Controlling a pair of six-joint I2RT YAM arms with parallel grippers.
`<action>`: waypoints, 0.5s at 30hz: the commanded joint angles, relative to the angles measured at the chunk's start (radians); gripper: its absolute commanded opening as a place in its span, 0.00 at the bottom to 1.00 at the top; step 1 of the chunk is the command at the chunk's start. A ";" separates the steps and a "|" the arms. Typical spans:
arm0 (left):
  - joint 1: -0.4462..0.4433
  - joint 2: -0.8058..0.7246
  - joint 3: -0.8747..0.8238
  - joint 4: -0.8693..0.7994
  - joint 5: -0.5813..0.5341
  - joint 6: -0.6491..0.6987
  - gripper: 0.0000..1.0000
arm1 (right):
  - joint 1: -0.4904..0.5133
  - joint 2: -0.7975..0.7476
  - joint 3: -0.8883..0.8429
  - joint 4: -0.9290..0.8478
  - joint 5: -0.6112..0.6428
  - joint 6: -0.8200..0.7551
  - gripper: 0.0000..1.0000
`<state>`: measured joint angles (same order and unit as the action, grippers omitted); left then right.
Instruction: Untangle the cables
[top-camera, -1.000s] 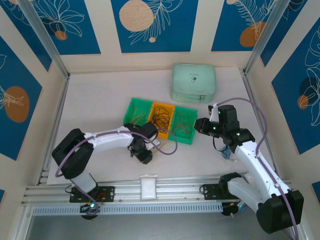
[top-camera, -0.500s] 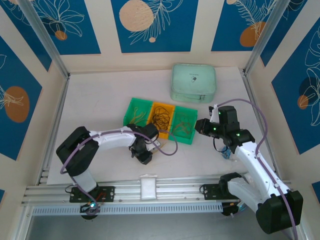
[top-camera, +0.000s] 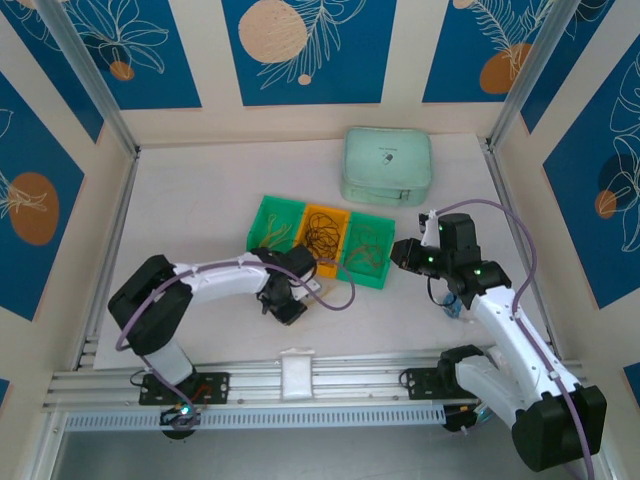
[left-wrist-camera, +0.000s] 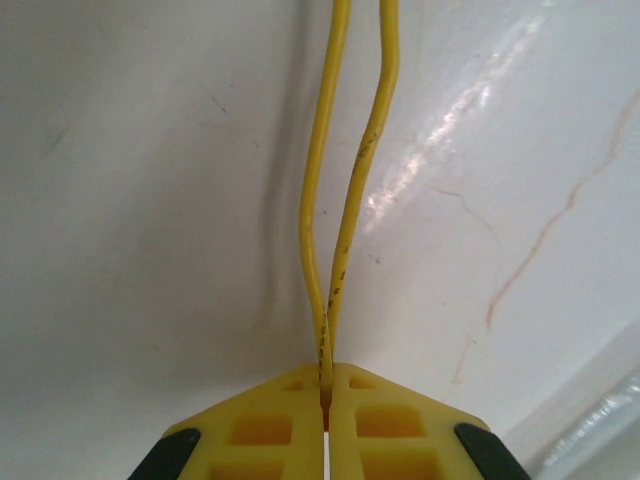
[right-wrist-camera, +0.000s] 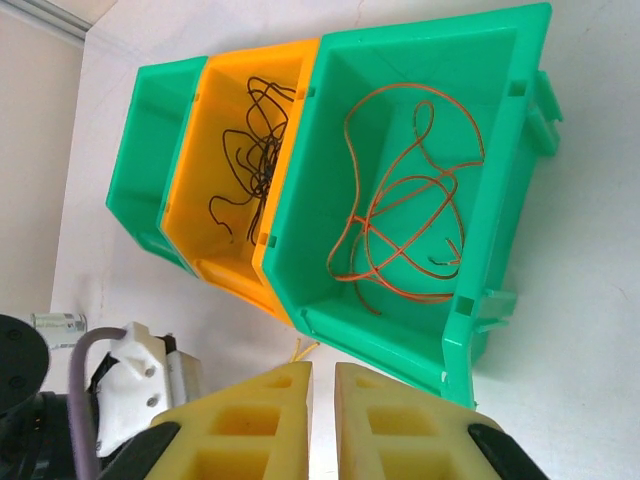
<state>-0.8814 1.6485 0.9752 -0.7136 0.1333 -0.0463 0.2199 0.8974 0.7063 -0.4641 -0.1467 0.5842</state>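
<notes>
At the bottom centre of the left wrist view, the left end effector (left-wrist-camera: 324, 395) was clamped on a yellow cable (left-wrist-camera: 322, 210); the right end effector (right-wrist-camera: 322, 385) was nearly closed, holding nothing.

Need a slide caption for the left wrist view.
Left pincer shut on a doubled yellow cable above the white table.

White arms, black joints (lavender cables), seemingly yellow claw fingers (left-wrist-camera: 262, 430).
</notes>
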 joint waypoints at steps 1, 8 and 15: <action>0.003 -0.076 -0.005 -0.033 0.051 0.007 0.07 | -0.007 -0.019 -0.004 -0.010 -0.020 0.007 0.15; 0.010 -0.225 -0.020 -0.073 0.114 -0.003 0.09 | -0.005 -0.022 0.008 -0.011 -0.016 0.022 0.15; 0.081 -0.438 -0.047 -0.066 0.074 -0.083 0.09 | 0.023 -0.004 0.021 -0.003 0.000 0.034 0.14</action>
<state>-0.8394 1.2758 0.9401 -0.7509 0.2161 -0.0841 0.2298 0.8921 0.7067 -0.4641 -0.1455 0.6060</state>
